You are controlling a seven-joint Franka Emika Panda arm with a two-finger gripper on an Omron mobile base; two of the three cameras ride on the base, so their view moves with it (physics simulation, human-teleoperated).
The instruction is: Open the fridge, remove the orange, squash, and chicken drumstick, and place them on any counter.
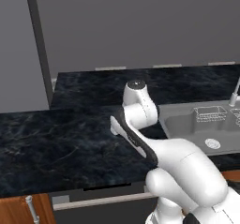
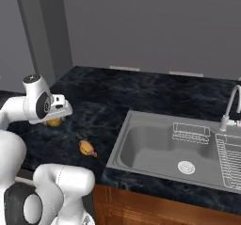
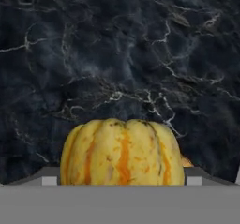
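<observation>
While squash [image 3: 123, 152] sits between wide-spread jaws, low over counter [image 3: 117, 54], grip or contact not discernible; hand [image 2: 55, 107] poised above it, likely for set-down. Drumstick [image 2: 86, 148] lies on counter near sink [image 2: 141, 148], already delivered.

- A plain grey wall [image 2: 155, 26] is running behind the work area, lit evenly and flatly.
- A steel sink basin [image 2: 155, 148] is sitting recessed, with a round drain [image 2: 186, 167] in its floor.
- A curved faucet [image 2: 230, 107] is standing at the basin's far right.
- Wire racks [image 2: 190, 132] are resting inside the basin.
- Wooden cabinet fronts [image 2: 141, 205] are showing below.
</observation>
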